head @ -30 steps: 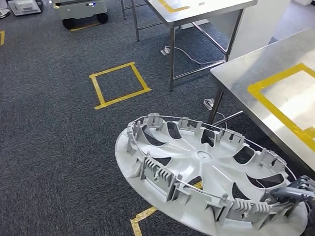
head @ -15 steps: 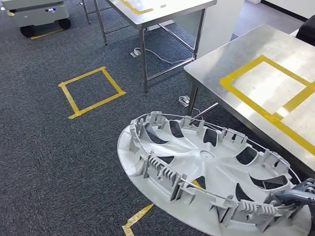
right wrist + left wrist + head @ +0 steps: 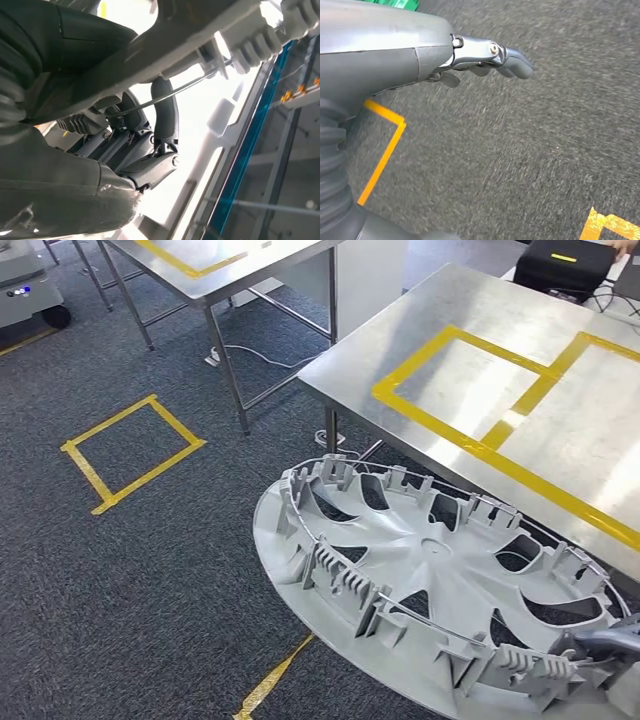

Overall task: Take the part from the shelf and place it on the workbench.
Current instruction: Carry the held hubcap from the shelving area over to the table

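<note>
The part is a large grey plastic wheel cover [image 3: 445,585], carried flat with its ribbed inner side up, low in the head view above the carpet. My right hand [image 3: 611,642] grips its rim at the lower right corner. From the right wrist camera the dark fingers [image 3: 164,112] curl around the cover's rim [image 3: 211,30] and its wire ring. The steel workbench [image 3: 483,370] with yellow tape rectangles stands just beyond the cover. My left hand [image 3: 490,57] hangs over the carpet, fingers stretched out and holding nothing.
A second steel table [image 3: 219,270] stands further back on the left. A yellow tape square [image 3: 132,452] marks the grey carpet. A wheeled cart base [image 3: 26,290] sits at the far left corner. A black box [image 3: 566,265] lies beyond the workbench's far end.
The whole view has swung: the workbench now lies closer and more central, the tape square and cart have slid left. The wheel cover stays in my right hand.
</note>
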